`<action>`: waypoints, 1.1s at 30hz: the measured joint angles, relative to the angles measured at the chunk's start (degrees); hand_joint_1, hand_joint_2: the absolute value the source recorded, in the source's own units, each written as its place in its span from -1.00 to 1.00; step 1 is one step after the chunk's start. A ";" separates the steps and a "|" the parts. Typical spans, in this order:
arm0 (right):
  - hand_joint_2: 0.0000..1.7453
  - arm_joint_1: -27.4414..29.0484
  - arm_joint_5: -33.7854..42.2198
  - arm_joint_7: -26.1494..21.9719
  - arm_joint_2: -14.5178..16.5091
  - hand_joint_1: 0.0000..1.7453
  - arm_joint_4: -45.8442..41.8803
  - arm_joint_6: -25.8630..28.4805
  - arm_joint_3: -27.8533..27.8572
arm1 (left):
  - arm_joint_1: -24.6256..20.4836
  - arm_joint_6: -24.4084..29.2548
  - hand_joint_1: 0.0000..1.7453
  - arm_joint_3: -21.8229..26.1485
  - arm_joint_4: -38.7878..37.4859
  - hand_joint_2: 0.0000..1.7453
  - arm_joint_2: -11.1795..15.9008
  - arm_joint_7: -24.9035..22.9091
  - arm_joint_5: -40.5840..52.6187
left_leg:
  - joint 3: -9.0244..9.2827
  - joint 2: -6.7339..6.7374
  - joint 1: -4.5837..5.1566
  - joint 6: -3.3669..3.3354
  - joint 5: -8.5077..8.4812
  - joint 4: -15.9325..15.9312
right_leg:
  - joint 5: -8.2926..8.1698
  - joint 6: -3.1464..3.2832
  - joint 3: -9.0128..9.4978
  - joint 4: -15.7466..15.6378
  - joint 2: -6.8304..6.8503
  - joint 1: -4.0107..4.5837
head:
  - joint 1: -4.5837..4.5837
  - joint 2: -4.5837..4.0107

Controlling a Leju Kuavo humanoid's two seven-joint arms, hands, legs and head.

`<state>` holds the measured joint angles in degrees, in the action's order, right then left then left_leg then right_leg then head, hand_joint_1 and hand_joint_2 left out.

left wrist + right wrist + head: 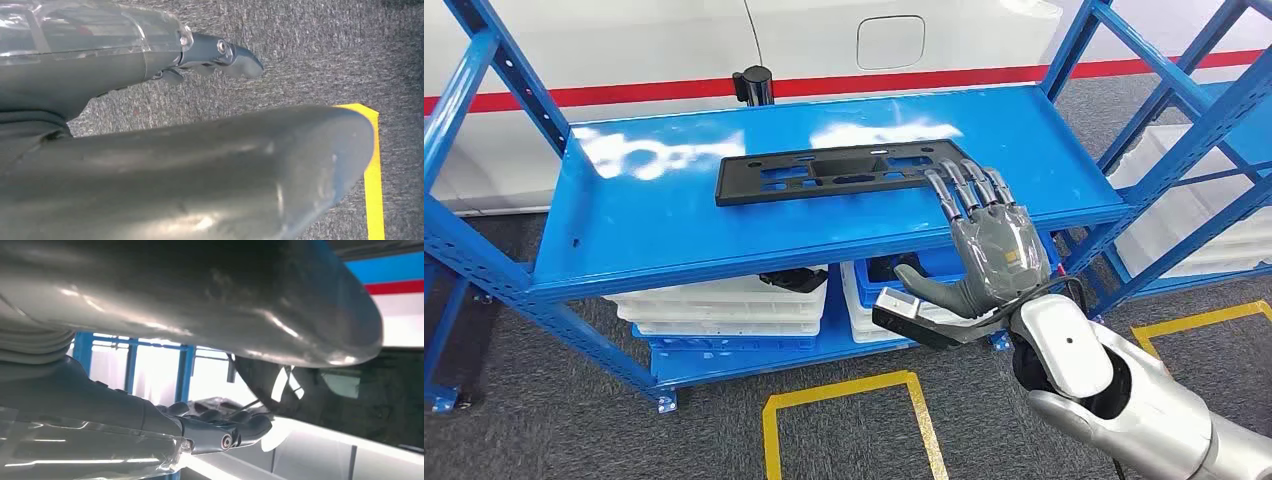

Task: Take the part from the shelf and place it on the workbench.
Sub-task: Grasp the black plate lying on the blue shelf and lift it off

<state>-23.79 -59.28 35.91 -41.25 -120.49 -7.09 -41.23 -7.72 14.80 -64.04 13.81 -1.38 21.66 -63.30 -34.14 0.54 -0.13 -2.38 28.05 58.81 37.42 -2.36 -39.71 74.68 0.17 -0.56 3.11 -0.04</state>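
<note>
Flat black rectangular plastic part with cut-out slots (839,171): lies flat on the top board of the blue steel shelf (654,225), near its middle. Right hand (989,235): reaches over the shelf's front edge, fingers (972,190) extended and spread, tips on or just above the part's right end, nothing grasped. Left hand (220,55): hangs over grey carpet by a yellow floor line (372,175); fingers released, holding nothing. White plastic crates (724,305): stacked on the lower level.
</note>
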 joint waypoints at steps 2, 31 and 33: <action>-1.00 -0.02 0.15 -0.07 0.08 -1.00 0.11 0.01 -0.02 | 0.00 -0.01 -1.00 0.00 0.00 -1.00 0.00 -0.07 0.05 | 0.31 -0.01 0.10 0.01 0.21 0.00 | -1.76 0.20 0.09 -1.24 -0.02 0.01 | 0.14 0.00; -1.00 -3.22 4.18 -1.56 1.65 -1.00 3.05 0.23 -1.69 | -0.87 -0.69 -1.00 -0.09 0.02 -1.00 -0.05 -1.30 2.03 | 0.23 0.18 0.16 -0.12 -0.23 -0.37 | -0.56 0.23 1.17 -1.93 -0.02 0.27 | -0.07 0.00; -1.00 -3.21 4.23 -1.58 1.80 -1.00 3.33 0.24 -2.06 | -0.88 -0.71 -1.00 -0.09 0.02 -1.00 -0.03 -1.34 2.05 | 0.80 0.22 0.23 -0.04 0.24 -0.37 | -2.65 0.34 -0.04 -1.68 -0.05 0.18 | 0.17 0.00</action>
<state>-27.00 -55.05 34.33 -39.46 -117.15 -6.85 -43.29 -8.60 14.09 -64.13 13.84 -1.41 20.32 -61.24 -33.34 0.77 0.09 -2.42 28.29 58.44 34.77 -2.02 -39.75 72.99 0.13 -0.39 3.28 -0.04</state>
